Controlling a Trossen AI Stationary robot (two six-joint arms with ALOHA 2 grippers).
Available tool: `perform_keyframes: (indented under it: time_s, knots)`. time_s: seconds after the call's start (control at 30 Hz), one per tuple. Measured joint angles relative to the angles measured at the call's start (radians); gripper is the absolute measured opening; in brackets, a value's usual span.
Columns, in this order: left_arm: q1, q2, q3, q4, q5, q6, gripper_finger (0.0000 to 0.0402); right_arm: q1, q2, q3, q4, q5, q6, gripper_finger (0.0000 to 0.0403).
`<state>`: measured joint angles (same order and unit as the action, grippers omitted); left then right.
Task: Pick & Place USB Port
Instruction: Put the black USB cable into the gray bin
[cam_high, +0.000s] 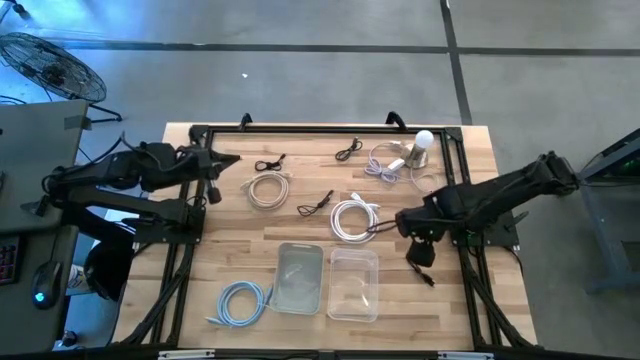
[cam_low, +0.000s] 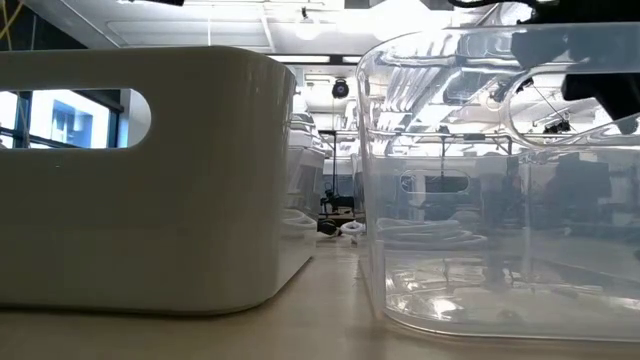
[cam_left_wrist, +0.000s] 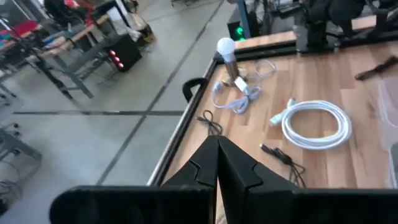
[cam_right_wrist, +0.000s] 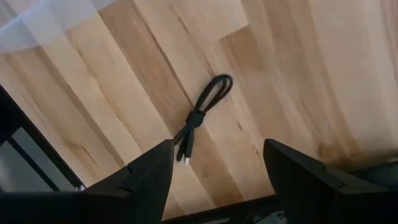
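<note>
A small black bundled cable (cam_right_wrist: 202, 115) lies flat on the wood near the table's right edge, also in the high view (cam_high: 428, 277). My right gripper (cam_right_wrist: 217, 168) (cam_high: 420, 252) hovers open above it, a finger on either side, touching nothing. My left gripper (cam_left_wrist: 216, 171) (cam_high: 228, 160) is shut and moves over the table's far left part. A frosted bin (cam_high: 300, 277) (cam_low: 150, 180) and a clear bin (cam_high: 353, 284) (cam_low: 500, 180) stand side by side near the table's near edge.
Coiled white cables (cam_high: 268, 190) (cam_high: 355, 218), a blue coil (cam_high: 243, 303), small black cables (cam_high: 270, 163) (cam_high: 348, 150) (cam_high: 318, 203), a pale cable (cam_high: 385, 165) and a bulb-shaped plug (cam_high: 420, 148) lie spread over the wood. A black frame (cam_high: 320, 128) rims the table.
</note>
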<state>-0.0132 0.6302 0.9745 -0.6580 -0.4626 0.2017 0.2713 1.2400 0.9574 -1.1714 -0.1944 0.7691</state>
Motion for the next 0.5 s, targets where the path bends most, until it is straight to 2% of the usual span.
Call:
perform_keyframes:
  time_s: [0.17,0.37,0.5]
  knots:
    - [0.000,0.037,0.000,0.007,0.087,-0.004,0.0001,0.026,0.000,-0.018,0.040,-0.022,0.041,0.0241]
    - [0.000,0.094,0.000,0.006,0.117,-0.018,0.0001,0.071,0.000,-0.073,0.096,0.021,0.044,0.0240]
    - [0.000,0.123,0.000,0.013,0.141,-0.005,0.0001,0.098,0.000,-0.125,0.120,0.032,0.109,0.0240]
